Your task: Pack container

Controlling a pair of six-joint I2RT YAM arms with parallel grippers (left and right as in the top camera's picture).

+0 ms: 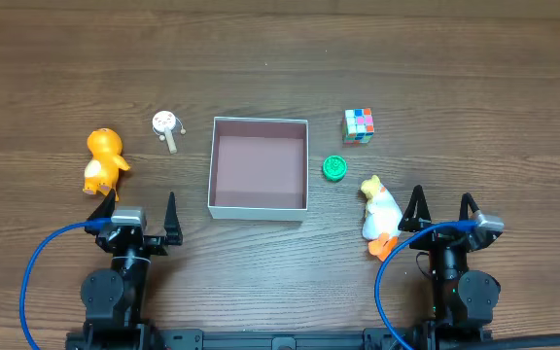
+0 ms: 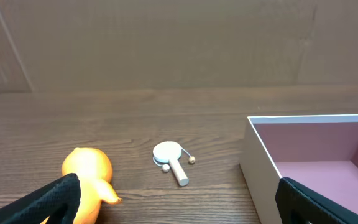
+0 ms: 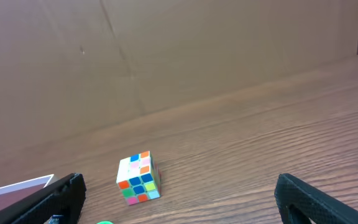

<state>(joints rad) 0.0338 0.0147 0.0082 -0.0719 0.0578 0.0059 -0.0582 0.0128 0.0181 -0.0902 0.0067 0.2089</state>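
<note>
The container (image 1: 259, 207), a square white-walled box with a pink floor, sits at the table's middle; it holds nothing. It also shows in the left wrist view (image 2: 260, 168) and as a corner in the right wrist view (image 3: 17, 186). An orange duck toy (image 1: 103, 160) lies left, also in the left wrist view (image 2: 92, 171). A small white paddle toy (image 1: 167, 127) (image 2: 171, 158) lies between duck and box. A colour cube (image 1: 359, 124) (image 3: 139, 178), a green disc (image 1: 334, 168) and a white duck (image 1: 380, 211) lie right. My left gripper (image 1: 138, 207) (image 2: 179, 208) and right gripper (image 1: 442, 209) (image 3: 179, 205) are open and empty near the front edge.
The wooden table runs to a brown wall at the back. Blue cables loop beside each arm base (image 1: 37, 282) (image 1: 382, 292). The white duck lies just left of my right gripper's left finger.
</note>
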